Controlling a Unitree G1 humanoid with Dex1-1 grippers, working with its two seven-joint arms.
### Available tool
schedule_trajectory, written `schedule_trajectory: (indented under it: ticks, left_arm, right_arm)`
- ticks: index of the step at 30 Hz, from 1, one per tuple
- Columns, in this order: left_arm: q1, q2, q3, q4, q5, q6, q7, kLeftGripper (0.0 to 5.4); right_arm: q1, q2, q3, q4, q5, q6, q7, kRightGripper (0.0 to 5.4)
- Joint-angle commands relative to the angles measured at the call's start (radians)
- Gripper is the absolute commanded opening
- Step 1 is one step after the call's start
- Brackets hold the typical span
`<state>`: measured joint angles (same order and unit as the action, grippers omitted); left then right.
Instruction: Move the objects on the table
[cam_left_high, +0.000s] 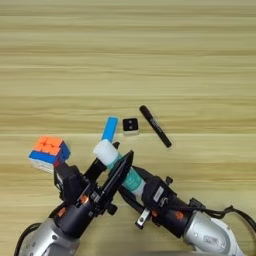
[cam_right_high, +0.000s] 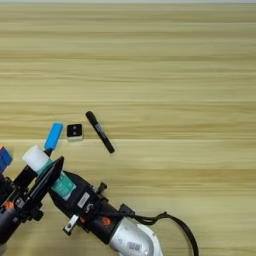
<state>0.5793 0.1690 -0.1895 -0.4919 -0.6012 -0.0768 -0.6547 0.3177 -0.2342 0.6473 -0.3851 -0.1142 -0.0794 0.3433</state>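
My right gripper (cam_left_high: 131, 176) is clamped round the teal-labelled body of the white-and-green glue stick (cam_left_high: 116, 162), white cap pointing up-left and raised off the light-brown wooden table (cam_left_high: 150, 60), so I've got it low on the barrel to keep the cap end free. My left gripper (cam_left_high: 111, 169) sits mostly shut with a black finger either side of that stick near the cap, gripping it too; looks like a handover. Multicoloured puzzle cube (cam_left_high: 49, 152) lies just left; blue rectangular block (cam_left_high: 110, 128), small black-and-white cube (cam_left_high: 130, 125) and black marker pen (cam_left_high: 155, 126) rest just beyond.
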Motion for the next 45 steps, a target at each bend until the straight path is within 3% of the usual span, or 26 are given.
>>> schedule_trajectory:
  ticks: [1,9,26,34,39,45]
  left_arm:
    - [0.001,-0.001,0.03,-0.001,0.006,-0.015,0.022,2.08]
    - [0.005,0.0,0.03,-0.01,0.002,-0.017,0.019,1.64]
    - [0.009,0.001,0.03,-0.011,0.009,-0.022,0.019,1.64]
    - [-0.014,0.014,0.08,0.024,0.055,-0.05,0.037,1.64]
    - [-0.022,0.023,0.11,0.03,0.042,-0.033,0.042,1.64]
    - [-0.028,0.016,0.171,0.059,-0.041,0.027,0.063,1.64]
  right_arm:
    - [0.004,0.003,0.012,-0.008,0.0,-0.028,0.005,1.62]
    - [0.008,0.006,0.012,-0.008,-0.001,-0.026,0.003,2.65]
    - [0.011,0.007,0.011,-0.005,0.0,-0.027,-0.001,4.43]
    - [0.006,0.006,-0.003,-0.008,0.008,-0.026,-0.001,5.23]
    - [-0.004,0.014,-0.012,-0.004,0.01,-0.024,-0.003,5.4]
    - [-0.009,0.018,-0.026,-0.003,0.011,-0.023,-0.003,5.4]
